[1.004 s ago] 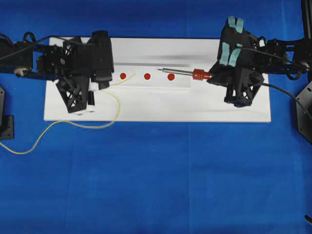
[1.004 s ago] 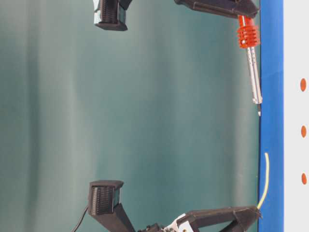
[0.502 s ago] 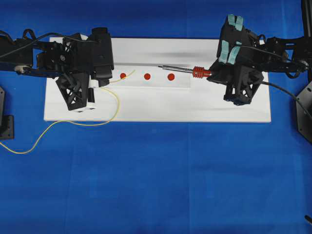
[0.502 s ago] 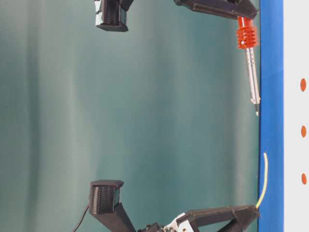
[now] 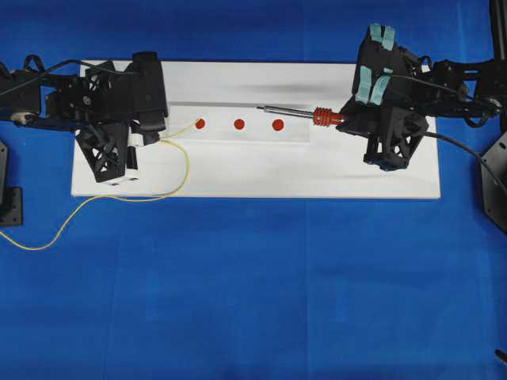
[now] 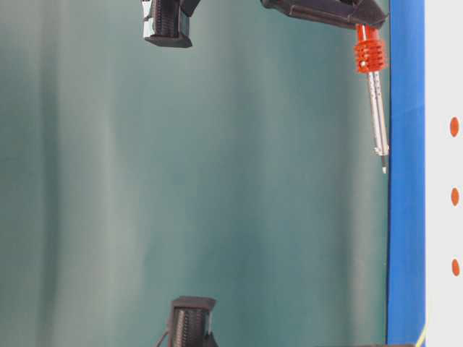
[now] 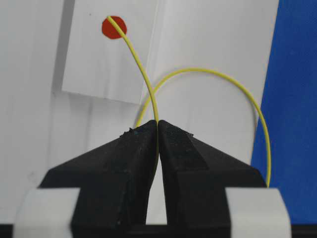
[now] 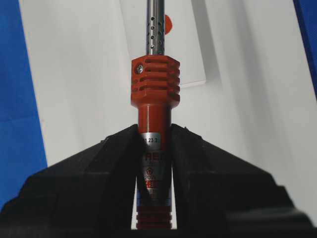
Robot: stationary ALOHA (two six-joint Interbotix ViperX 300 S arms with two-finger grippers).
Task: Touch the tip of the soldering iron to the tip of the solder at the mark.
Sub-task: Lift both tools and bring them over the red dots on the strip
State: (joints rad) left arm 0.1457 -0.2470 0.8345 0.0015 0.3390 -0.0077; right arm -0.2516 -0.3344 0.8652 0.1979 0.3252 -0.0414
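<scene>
My left gripper (image 7: pixel 158 123) is shut on the thin yellow solder (image 7: pixel 141 69), whose free end lies over the leftmost red mark (image 7: pixel 114 27). Seen from overhead, that gripper (image 5: pixel 154 138) sits left of the mark (image 5: pixel 200 123), and the solder (image 5: pixel 188 158) loops back off the board. My right gripper (image 8: pixel 154 130) is shut on the red handle of the soldering iron (image 8: pixel 154 84). Its shaft (image 5: pixel 289 112) points left, with the tip above the strip between the middle and right marks. In the table-level view the iron (image 6: pixel 376 108) hangs above the board.
A white board (image 5: pixel 253 174) lies on blue cloth and carries a raised strip with three red marks; the middle (image 5: pixel 239 123) and right (image 5: pixel 278 124) ones are bare. The iron's black cord (image 5: pixel 467 150) trails off to the right. Loose solder runs to the left table edge (image 5: pixel 32 245).
My left arm has drawn back to the left, pulling the solder's end from past the left mark onto it. The right gripper and iron held still.
</scene>
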